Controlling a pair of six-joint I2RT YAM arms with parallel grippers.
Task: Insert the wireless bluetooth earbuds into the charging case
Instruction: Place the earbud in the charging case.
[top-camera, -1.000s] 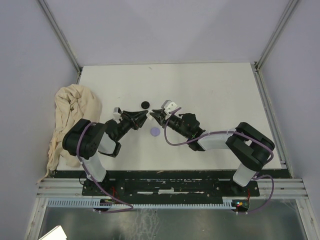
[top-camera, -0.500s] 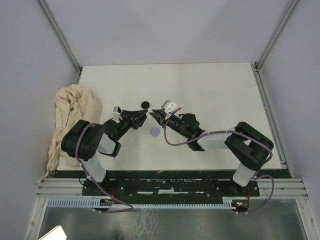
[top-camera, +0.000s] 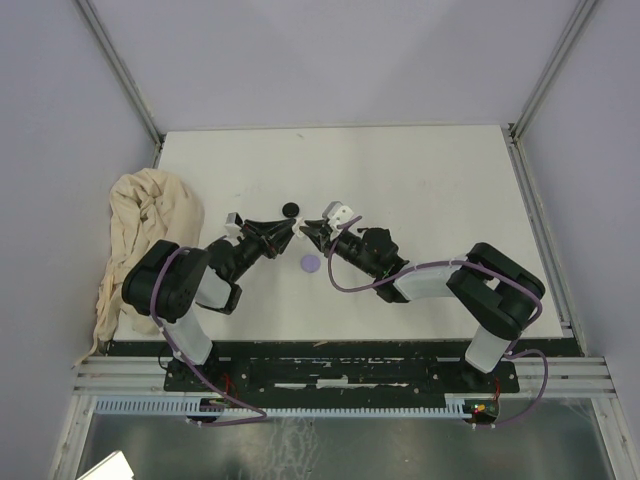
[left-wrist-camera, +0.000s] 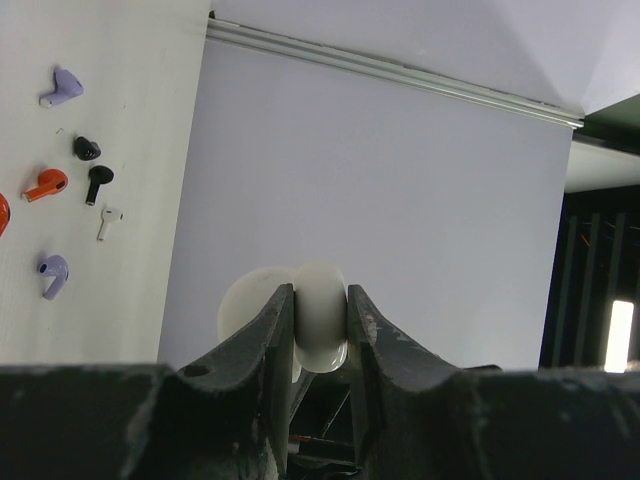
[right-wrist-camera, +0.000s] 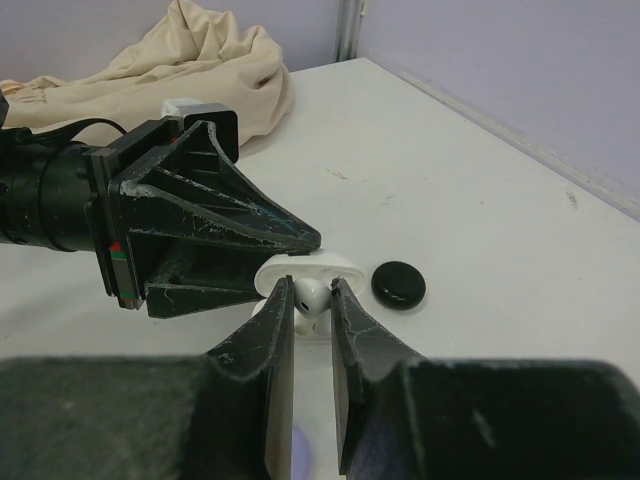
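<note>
The top camera sits high behind my bases at 6 o'clock and looks down on the whole table (top-camera: 420, 180). My left wrist camera rides close behind my left gripper (left-wrist-camera: 320, 300), facing 3 o'clock toward the wall (left-wrist-camera: 400, 200). My right wrist camera, equally close, faces 9 o'clock. It shares the cloth (right-wrist-camera: 190, 55) and the black disc (right-wrist-camera: 398, 284) with the top view.

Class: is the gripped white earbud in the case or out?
Out: the right gripper pinches the white earbud just before the case, not seated.
</note>
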